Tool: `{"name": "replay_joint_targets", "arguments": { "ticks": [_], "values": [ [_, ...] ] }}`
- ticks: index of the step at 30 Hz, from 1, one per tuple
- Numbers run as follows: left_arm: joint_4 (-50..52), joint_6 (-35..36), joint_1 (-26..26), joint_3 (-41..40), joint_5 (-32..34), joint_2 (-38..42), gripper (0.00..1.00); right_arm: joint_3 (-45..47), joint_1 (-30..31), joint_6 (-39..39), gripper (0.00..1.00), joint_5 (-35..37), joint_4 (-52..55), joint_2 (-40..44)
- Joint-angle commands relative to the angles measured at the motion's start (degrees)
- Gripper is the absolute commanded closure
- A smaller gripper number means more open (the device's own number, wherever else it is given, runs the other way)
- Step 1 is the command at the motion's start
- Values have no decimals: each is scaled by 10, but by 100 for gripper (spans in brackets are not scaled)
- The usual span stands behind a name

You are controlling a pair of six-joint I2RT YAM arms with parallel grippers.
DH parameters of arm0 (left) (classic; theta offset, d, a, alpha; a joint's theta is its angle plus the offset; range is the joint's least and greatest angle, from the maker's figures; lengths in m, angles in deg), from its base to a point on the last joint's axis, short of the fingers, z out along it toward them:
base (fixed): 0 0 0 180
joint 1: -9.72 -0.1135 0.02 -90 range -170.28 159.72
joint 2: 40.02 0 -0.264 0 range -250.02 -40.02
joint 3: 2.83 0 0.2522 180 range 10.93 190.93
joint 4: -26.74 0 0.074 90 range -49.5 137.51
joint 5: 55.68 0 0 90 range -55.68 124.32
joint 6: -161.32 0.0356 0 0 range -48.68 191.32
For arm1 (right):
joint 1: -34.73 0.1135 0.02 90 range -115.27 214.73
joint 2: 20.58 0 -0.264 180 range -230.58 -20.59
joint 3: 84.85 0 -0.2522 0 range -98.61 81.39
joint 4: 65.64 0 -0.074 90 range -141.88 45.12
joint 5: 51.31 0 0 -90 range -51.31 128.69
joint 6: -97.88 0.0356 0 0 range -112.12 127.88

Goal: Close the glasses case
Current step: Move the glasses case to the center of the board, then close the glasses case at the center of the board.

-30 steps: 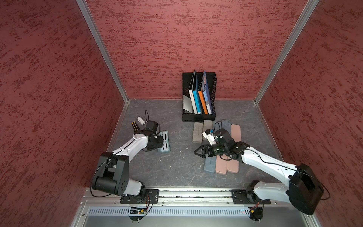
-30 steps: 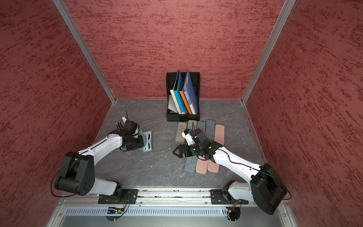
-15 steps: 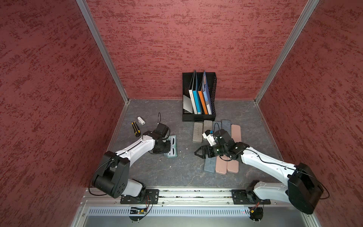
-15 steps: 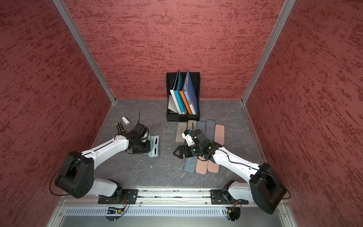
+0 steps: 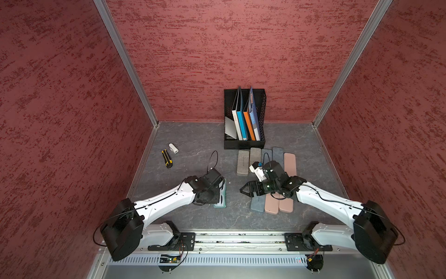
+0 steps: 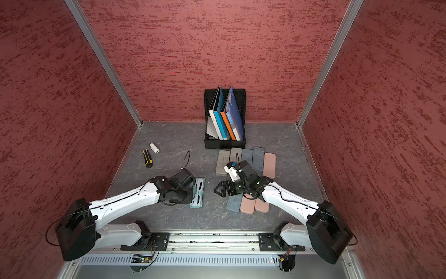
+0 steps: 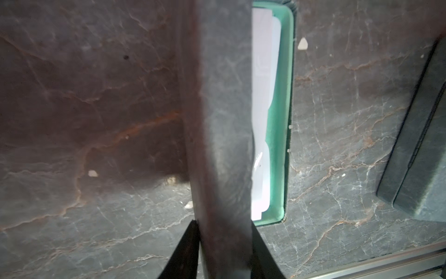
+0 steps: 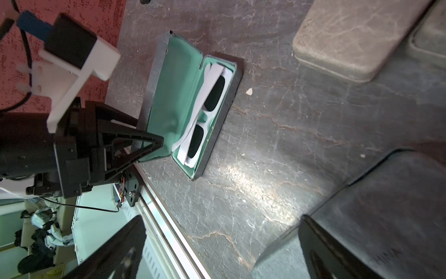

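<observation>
The left pincer (image 7: pixel 222 223) reaches in from 8 o'clock and pinches the free edge of the raised lid (image 8: pixel 173 79) of the dark grey hard-shell glasses case (image 8: pixel 225 113). One finger is on the mint-green lining, the other behind the grey shell. The case lies on the grey marbled bench (image 5: pixel 193 145), just to the 6 o'clock side of the bench's middle. Its lid is hinged up on the 9 o'clock side and its tray is on the 3 o'clock side. White-framed sunglasses with dark lenses (image 8: pixel 213 95) lie in the tray.

The right pincer (image 8: pixel 222 217) hangs spread wide and empty, a little toward 3 o'clock from the case and apart from it. Beneath that arm lies a heap of closed grey and pink cases (image 5: pixel 271 205).

The likely trouble is in the tray, which nothing holds down. A sideways push on the lid could slide the whole case toward the heap at 3 o'clock instead of folding the hinge. The grip is on a thin rim only, so as the lid swings its edge may twist out from between the fingers. The inner finger sits on the lining side and could be caught between lid and tray if it is not let go in time. One white temple seems to ride high at the near end of the tray, which could keep the lid from seating fully.
</observation>
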Motion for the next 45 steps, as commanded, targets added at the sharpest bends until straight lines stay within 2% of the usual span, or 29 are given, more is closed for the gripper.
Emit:
{"name": "replay_joint_targets", "arguments": {
  "ticks": [1,10,16,21,26,29,34,37,40,45],
  "values": [
    [-23,-59,26,-10,20,-11,68,9,-2,0,2,0,-4,13],
    [-63,-121,126,18,43,-57,68,31,-2,0,2,9,4,40],
    [-96,-140,156,38,45,-98,65,36,-2,4,1,7,-1,35],
    [-79,-156,172,52,67,-84,46,37,-2,9,2,8,4,35],
    [-58,-163,180,52,86,-34,33,34,-2,19,2,6,4,33],
    [-46,-165,184,48,100,10,29,36,-2,32,3,4,1,34],
    [-43,-159,169,12,122,107,28,43,11,74,8,8,-9,32],
    [-35,-136,145,-1,121,143,28,37,46,102,11,54,-7,28],
    [-67,-107,104,-31,78,171,27,30,79,135,19,106,-4,20],
    [-155,-61,34,-90,-9,241,29,20,141,192,41,192,2,-8]
  ]
}}
